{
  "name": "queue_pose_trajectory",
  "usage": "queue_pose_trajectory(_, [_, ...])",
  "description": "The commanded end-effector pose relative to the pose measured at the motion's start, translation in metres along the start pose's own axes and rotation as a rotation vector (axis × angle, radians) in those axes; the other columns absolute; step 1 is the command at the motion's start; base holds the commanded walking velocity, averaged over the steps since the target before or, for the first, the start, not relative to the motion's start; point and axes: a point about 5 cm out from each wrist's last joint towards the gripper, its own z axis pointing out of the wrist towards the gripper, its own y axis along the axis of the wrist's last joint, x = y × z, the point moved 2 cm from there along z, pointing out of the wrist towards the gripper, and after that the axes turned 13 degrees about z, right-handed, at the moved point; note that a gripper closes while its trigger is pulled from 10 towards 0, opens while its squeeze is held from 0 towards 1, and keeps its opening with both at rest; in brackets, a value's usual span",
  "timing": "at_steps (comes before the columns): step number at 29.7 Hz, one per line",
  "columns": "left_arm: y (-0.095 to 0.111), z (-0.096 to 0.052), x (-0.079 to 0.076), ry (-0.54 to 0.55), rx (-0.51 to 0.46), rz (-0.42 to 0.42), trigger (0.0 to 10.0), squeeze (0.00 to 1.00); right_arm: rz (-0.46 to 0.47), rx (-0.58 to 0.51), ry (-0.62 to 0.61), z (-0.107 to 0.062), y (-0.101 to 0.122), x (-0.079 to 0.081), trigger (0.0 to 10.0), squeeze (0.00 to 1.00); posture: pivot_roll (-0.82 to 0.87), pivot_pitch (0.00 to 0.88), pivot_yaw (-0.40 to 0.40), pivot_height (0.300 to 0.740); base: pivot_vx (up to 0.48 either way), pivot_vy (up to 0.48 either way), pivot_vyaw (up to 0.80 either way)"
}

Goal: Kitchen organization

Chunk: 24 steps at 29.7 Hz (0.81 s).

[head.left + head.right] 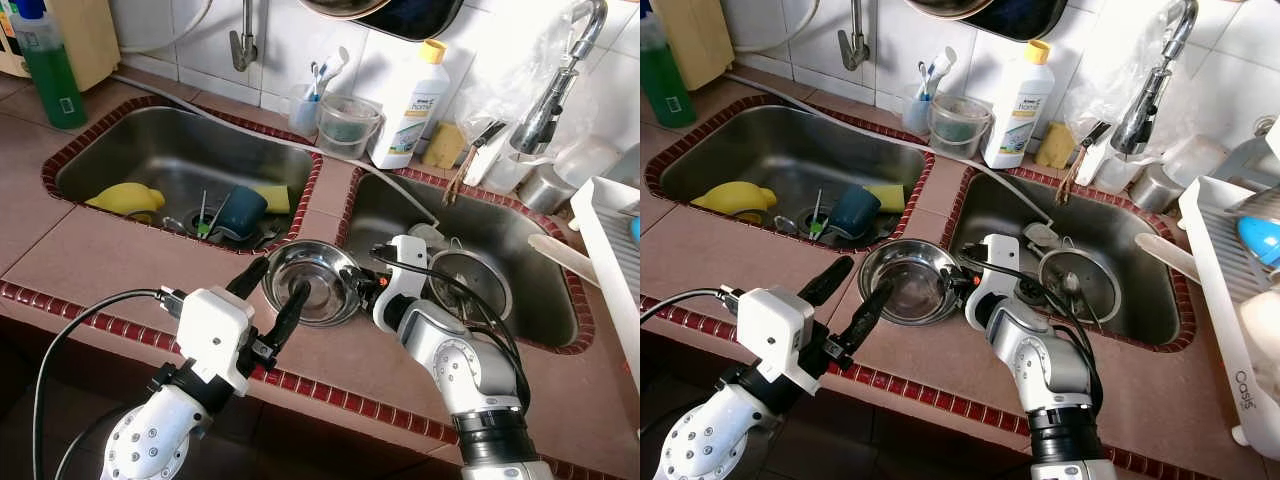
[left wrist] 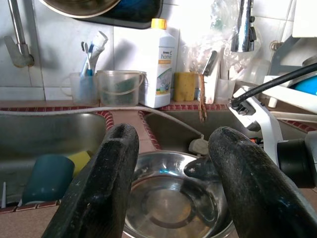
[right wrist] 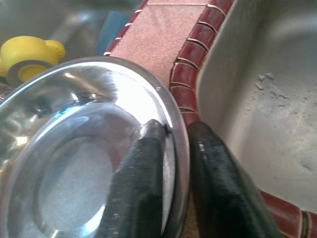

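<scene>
Where the two sinks meet, on the pink-tiled divider and counter front, sits a steel bowl [image 1: 310,280], upright, its rim just beside the red tile edging of the right sink [image 1: 520,300]. Pinched at the bowl's right rim by the right gripper [image 3: 173,148]: one black finger inside the wall, the other outside, clenched on the metal. Hovering at the bowl's near left side, the left gripper [image 1: 272,290], fingers spread wide and holding nothing, one tip over the rim. Behind the bowl, in the left sink [image 1: 110,160]: a yellow item [image 1: 125,198], a teal cup [image 1: 238,212] lying over, a yellow sponge [image 1: 272,198]. Further behind the bowl, against the wall tiles, a white bottle [image 1: 412,105] and a clear tub [image 1: 348,125].
</scene>
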Motion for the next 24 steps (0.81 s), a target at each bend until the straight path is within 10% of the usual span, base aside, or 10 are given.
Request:
queue_pose_trajectory(1, [0.001, 0.002, -0.004, -0.01, -0.005, -0.01, 10.0, 0.0, 0.0, -0.015, 0.013, -0.003, 0.006, 0.0, 0.0, 0.0, -0.04, 0.108, -0.188, 0.732, 0.0, 0.0, 0.0])
queue_pose_trajectory(24, [-0.005, -0.003, -0.007, -0.101, 0.015, 0.002, 10.0, 0.0, 0.04, -0.123, 0.031, -0.003, 0.026, 0.002, 0.0, 0.0, -0.05, 0.1, -0.155, 0.732, 0.0, 0.0, 0.0])
